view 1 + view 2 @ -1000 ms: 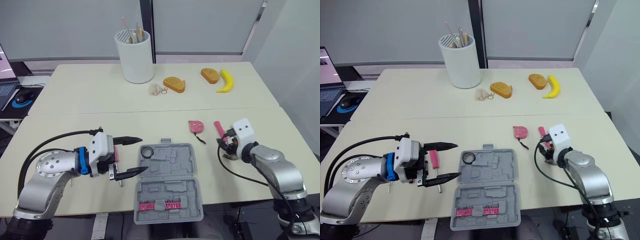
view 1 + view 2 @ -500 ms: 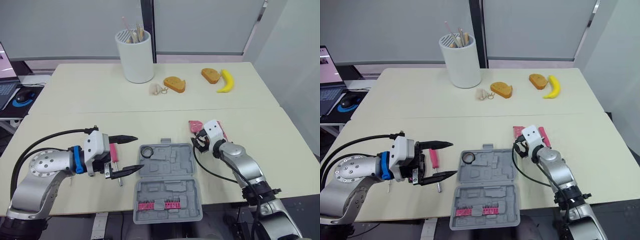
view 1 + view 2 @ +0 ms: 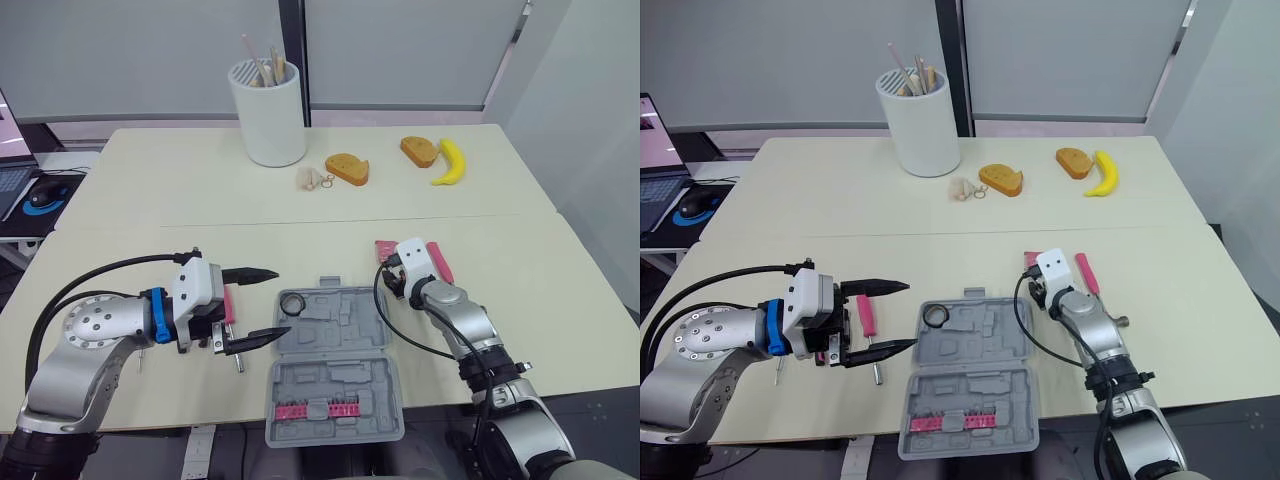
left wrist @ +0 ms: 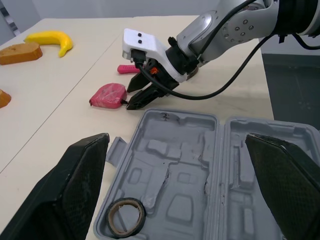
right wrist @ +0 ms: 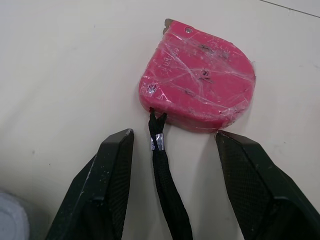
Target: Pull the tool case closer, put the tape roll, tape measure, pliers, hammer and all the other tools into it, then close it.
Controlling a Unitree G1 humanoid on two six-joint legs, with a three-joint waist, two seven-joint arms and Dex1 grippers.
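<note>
The grey tool case (image 3: 335,365) lies open at the table's front edge. A tape roll (image 3: 293,303) sits in its far half and a row of pink bits (image 3: 320,410) in its near half. My left gripper (image 3: 279,302) hangs open just left of the case, above a pink-handled screwdriver (image 3: 866,315). The pink tape measure (image 5: 197,95) lies on the table right of the case's far corner. My right gripper (image 5: 172,135) is open right in front of it, one finger on each side of its black strap (image 5: 162,165). A pink tool handle (image 3: 1086,273) lies beside the right arm.
At the back stand a white cup of utensils (image 3: 267,112), two bread pieces (image 3: 348,168) (image 3: 421,151), a banana (image 3: 451,161) and a small keyring (image 3: 315,179). A mouse (image 3: 43,196) lies on a side desk at the far left.
My right arm has swung left from the table's right side to the tape measure. The left gripper has stayed open beside the case, shifting only slightly.
</note>
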